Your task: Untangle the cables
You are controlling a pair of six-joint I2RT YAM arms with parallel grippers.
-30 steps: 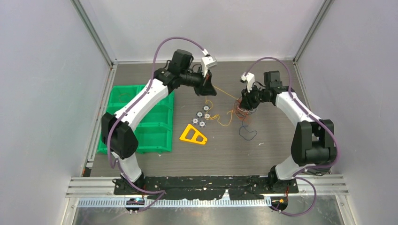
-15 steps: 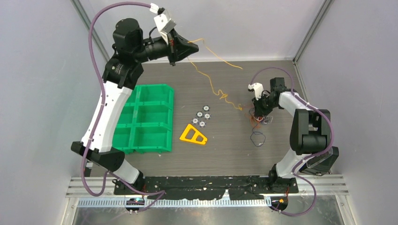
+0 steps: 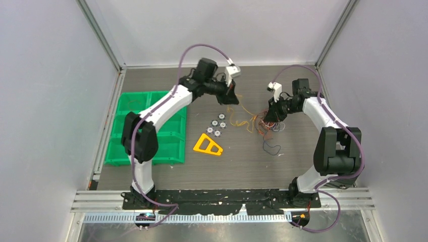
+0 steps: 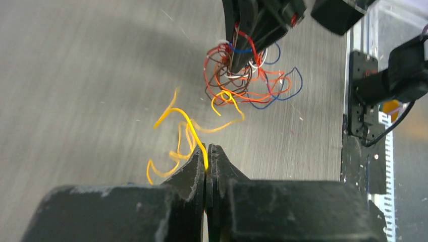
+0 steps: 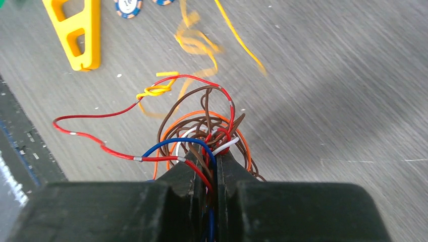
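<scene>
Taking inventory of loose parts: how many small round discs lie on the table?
5 discs in one cluster beyond the yellow triangle: farthest disc, two middle discs, two nearest discs. None looks hidden.

On the table point(image 3: 242, 166), the compartment bin point(image 3: 171, 151) lies along the left edge. 5 chips point(image 3: 217, 125) sit mid-table, the triangular frame point(image 3: 208, 145) just before them, the cables point(image 3: 265, 121) bunched to their right.

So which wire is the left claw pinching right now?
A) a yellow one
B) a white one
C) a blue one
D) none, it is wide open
A: in the left wrist view the left gripper is shut on the yellow wire, which runs out from between its fingers. The blue and white ones are in the bundle of wires pinched by the right gripper.
</scene>
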